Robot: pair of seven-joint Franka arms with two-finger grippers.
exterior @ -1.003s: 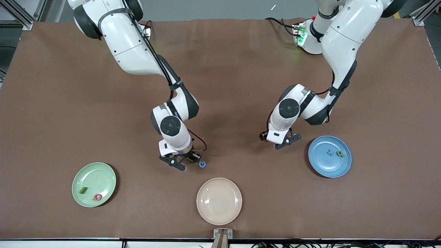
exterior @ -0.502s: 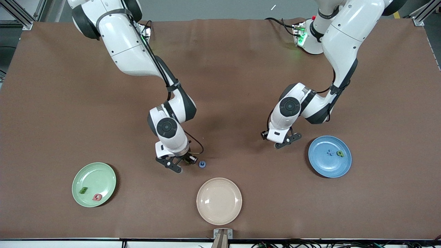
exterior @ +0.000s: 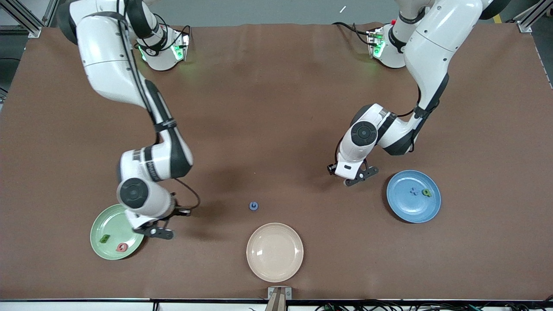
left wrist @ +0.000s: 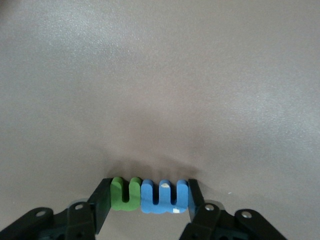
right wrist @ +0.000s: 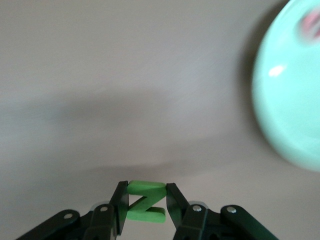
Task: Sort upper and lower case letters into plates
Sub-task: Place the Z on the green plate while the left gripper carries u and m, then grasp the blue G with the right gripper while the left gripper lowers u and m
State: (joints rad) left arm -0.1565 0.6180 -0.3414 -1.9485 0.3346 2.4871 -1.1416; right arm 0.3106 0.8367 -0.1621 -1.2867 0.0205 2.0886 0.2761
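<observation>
My right gripper is shut on a green letter Z and hangs over the table beside the mint green plate, which also shows in the right wrist view. That plate holds a green letter and a red letter. My left gripper is shut on a green letter u and a blue letter w side by side, low over the table beside the blue plate. That plate holds a blue letter and a green letter.
A small blue letter lies on the brown table near the middle. A cream-beige plate with nothing on it sits just nearer to the camera than that letter. Both arm bases stand along the table's back edge.
My right arm has swung from beside the small blue letter toward the right arm's end of the table, to the mint green plate. The left arm has barely moved.
</observation>
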